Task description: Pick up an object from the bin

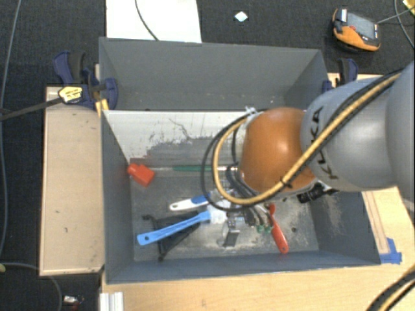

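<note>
Lying in grey bin [207,76]: blue tool [172,229], orange block [140,173], red tool [279,235].

On the bin [207,76] floor, an orange block [140,173] lies at 10 o'clock, with a green rod [188,168] running from just beside it toward the middle. At 8 o'clock a blue tool [172,230] crosses a black piece [170,241], and a white-handled brush [188,204] lies just above them. A red-handled tool [279,237] sits at 4 o'clock. Outside the bin, an orange-and-black device [355,28] lies at 1 o'clock and a small white chip [241,17] at 12.
</note>
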Available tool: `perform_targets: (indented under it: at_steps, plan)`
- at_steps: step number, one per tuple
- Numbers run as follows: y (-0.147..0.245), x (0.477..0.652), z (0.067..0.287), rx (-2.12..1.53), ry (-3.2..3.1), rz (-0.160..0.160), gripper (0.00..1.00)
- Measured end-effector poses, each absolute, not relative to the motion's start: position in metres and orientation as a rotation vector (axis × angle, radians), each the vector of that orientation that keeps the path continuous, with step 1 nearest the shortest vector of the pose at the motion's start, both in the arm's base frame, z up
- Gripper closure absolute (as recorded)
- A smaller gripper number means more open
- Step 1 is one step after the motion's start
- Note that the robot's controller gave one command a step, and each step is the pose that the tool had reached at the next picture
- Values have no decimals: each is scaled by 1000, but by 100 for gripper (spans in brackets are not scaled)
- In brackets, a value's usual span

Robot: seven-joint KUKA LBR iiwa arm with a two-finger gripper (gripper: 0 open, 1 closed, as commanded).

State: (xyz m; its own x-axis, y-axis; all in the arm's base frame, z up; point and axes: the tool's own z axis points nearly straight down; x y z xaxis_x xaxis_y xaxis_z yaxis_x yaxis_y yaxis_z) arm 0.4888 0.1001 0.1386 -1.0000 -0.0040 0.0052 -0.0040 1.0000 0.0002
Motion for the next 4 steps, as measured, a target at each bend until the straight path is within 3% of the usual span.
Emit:
perform_targets:
  at_steps: [1, 2, 3, 4]
  plan:
    - [100, 491, 142, -4, -3144, -2, 0]
    - [116, 514, 71, 146, -3142, -3, 0]
    - [97, 499, 72, 12, -3155, -6, 0]
    - [142, 516, 71, -76, -3151, -8, 0]
